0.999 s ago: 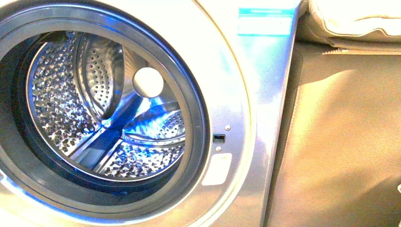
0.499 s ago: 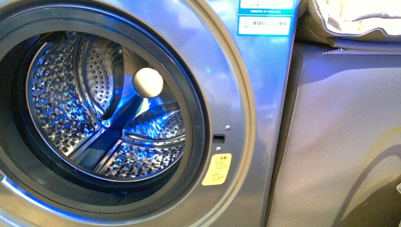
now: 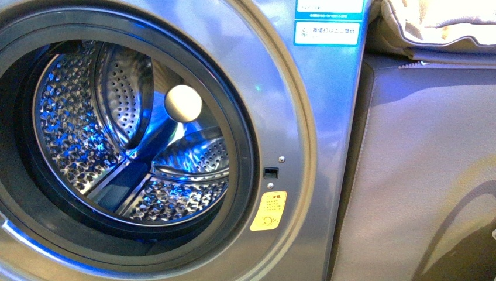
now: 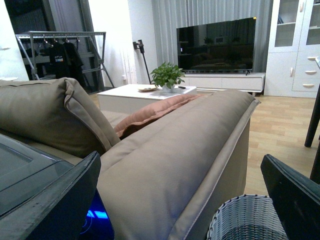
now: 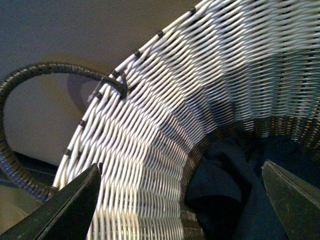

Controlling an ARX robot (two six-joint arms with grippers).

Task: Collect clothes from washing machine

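We found the grey metallic front-loading washing machine (image 3: 327, 117) on our left, with its perforated steel drum (image 3: 76, 117) inside the round opening. The small yellow warning sticker (image 3: 268, 211) sat just right of that opening, with the blue-white labels (image 3: 326, 33) higher up. The beige upholstered sofa (image 3: 427, 175) stood beside the machine on the right, a pale cushion (image 3: 438, 23) on top. The dark navy clothes (image 5: 235, 190) lay in the woven three-tone basket (image 5: 165, 125).

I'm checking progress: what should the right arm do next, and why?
Probably lift the right gripper away from the basket. Its fingers are apart, the clothes lie inside the basket, and the washing machine drum looks empty, so the drop seems done.
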